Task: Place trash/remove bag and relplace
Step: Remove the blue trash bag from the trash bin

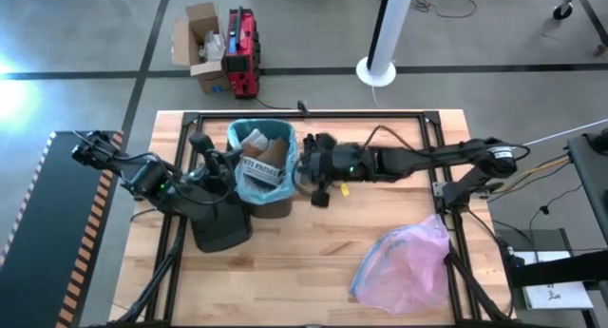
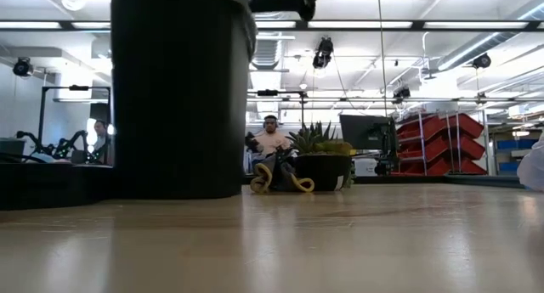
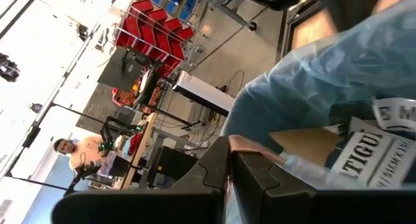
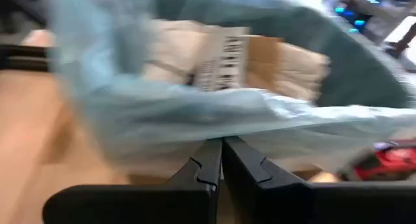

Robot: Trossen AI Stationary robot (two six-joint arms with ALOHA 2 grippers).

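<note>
Now only the left gripper (image 1: 231, 166) is pinched shut on the bag (image 1: 249, 130) rim; once the right gripper is too, at the opposite side, lift evenly so the trash (image 1: 269, 149) stays inside.

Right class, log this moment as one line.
left hand shut on bag | right hand shut, empty | trash inside

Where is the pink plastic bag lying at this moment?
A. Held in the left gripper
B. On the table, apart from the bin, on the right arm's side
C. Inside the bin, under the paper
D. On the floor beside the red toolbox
B. The high view shows the pink bag flat on the table, well clear of the bin, on the right arm's side.
</note>
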